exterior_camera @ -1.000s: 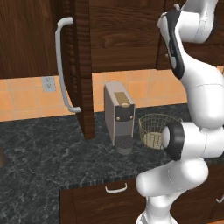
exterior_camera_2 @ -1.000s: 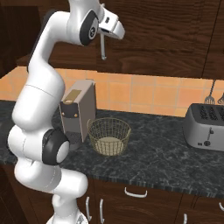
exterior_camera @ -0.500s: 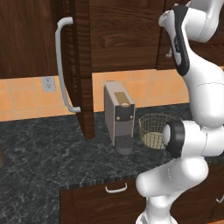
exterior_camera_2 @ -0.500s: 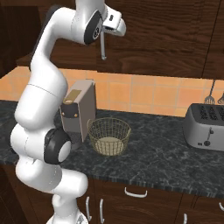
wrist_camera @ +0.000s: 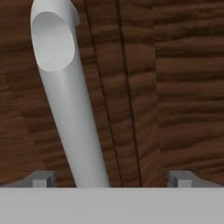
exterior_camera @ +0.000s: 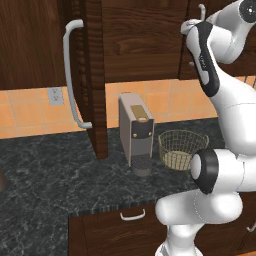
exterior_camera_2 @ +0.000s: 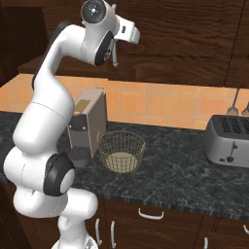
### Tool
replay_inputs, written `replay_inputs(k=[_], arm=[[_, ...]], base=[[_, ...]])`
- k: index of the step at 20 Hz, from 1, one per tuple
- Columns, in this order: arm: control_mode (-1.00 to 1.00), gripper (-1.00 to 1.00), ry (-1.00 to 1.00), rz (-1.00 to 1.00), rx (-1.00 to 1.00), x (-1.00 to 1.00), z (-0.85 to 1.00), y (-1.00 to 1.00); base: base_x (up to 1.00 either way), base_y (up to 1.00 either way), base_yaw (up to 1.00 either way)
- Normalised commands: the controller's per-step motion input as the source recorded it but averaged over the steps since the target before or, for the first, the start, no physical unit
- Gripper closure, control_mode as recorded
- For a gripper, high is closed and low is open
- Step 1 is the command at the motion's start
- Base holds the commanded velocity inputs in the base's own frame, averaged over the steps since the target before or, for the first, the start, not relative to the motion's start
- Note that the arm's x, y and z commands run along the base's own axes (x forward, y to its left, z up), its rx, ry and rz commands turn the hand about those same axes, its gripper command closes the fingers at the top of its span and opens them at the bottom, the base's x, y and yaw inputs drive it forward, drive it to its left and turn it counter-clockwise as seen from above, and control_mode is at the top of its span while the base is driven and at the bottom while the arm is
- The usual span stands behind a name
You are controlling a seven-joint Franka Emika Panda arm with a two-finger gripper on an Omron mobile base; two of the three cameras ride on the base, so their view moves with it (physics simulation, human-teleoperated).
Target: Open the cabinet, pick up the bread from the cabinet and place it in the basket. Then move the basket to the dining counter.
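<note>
My gripper (wrist_camera: 111, 179) is open high up against the dark wood cabinet (wrist_camera: 175, 87). The cabinet's silver bar handle (wrist_camera: 70, 109) runs down between my fingertips (wrist_camera: 43, 178), nearer the left one, and nothing is pinched. From the right base view the gripper (exterior_camera_2: 118, 44) sits at the handle (exterior_camera_2: 115, 57) above the coffee machine. The wire basket (exterior_camera: 182, 150) (exterior_camera_2: 121, 151) stands on the black granite counter and holds nothing. Further left a cabinet door (exterior_camera: 95, 75) with its long handle (exterior_camera: 70, 75) stands swung out edge-on. The bread is hidden. The dining counter is out of view.
A grey coffee machine (exterior_camera: 136, 132) stands just left of the basket. A silver toaster (exterior_camera_2: 228, 141) sits at the right of the counter (exterior_camera_2: 175, 175), with utensils (exterior_camera_2: 236, 104) hanging behind it. Drawers with short handles (exterior_camera: 132, 215) run below the counter edge.
The upper arm has swung a little, while the hand stays at the cabinet handle. The jaws are as wide as before, and the basket has not moved.
</note>
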Motion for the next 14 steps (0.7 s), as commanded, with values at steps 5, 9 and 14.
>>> replay_inputs(k=[5,9,14], arm=[[-1.0,1.0,0.0,0.0,0.0,0.37,-0.05,0.24],[-1.0,1.0,-0.03,0.0,0.0,0.15,0.0,0.07],[-1.0,1.0,-0.01,0.0,-0.01,-0.05,-0.07,-0.08]], base=[[0.0,0.0,0.0],[0.0,0.0,0.0],[0.0,0.0,0.0]])
